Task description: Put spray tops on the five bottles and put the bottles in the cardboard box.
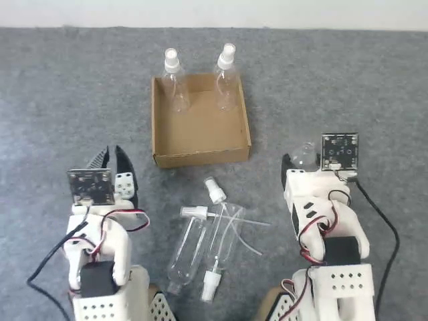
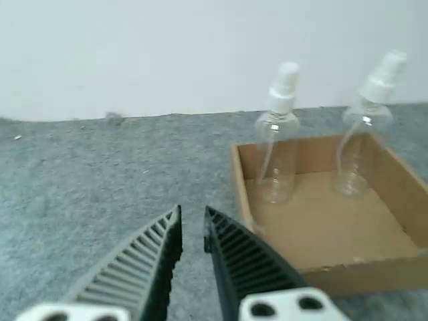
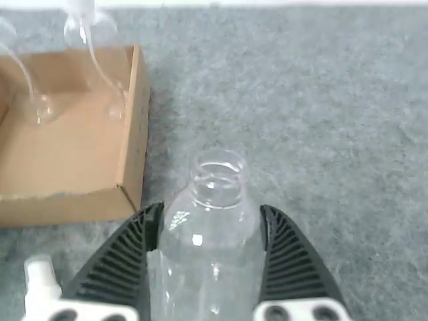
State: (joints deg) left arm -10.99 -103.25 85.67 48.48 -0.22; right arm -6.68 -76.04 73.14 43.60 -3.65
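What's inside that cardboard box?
Two upright clear bottles with white spray tops, one bottle beside the other bottle, at the cardboard box's far wall. Its near wall hides a strip of floor.

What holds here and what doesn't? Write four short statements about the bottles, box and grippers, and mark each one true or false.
1. Two capped bottles stand upright inside the cardboard box. True.
2. The right gripper holds a bottle with a spray top on. False: the held bottle has an open neck and no top.
3. The left gripper grips a spray top. False: it is open and empty.
4. A loose spray top lies outside the box, between it and the arms. True.
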